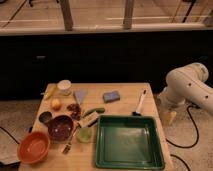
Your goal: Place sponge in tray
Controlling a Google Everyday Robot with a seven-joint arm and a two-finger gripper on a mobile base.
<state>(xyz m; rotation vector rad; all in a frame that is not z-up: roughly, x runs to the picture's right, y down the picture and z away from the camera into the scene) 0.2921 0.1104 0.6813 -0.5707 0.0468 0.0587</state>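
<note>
Our tool (168, 117) hangs below the white arm (187, 87) just off the right edge of the bench (125, 90), its jaws standing wide and holding nothing. Nearest to it, at about eight o'clock, sits the tray (129, 118), dark green and bare inside, filling the bench's near right corner. At about ten o'clock from the tool, between it and the sponge, lies a brush (140, 104) with a white handle. Beyond the brush, also toward ten o'clock and well apart from the tool, the sponge (111, 96) lies flat on the wood near the far edge, clear of its neighbours; the tray is at five o'clock from it. We judge the sponge light and soft, likely to squash under the jaws and unlikely to slip or break, so we would come down from above and pinch it across its short sides near the middle, closing gently. Further out, at nine o'clock from the sponge, rests a pale cloth (80, 95), and the maroon bowl (60, 127) and orange bowl (34, 147) sit at the bench's near left
</note>
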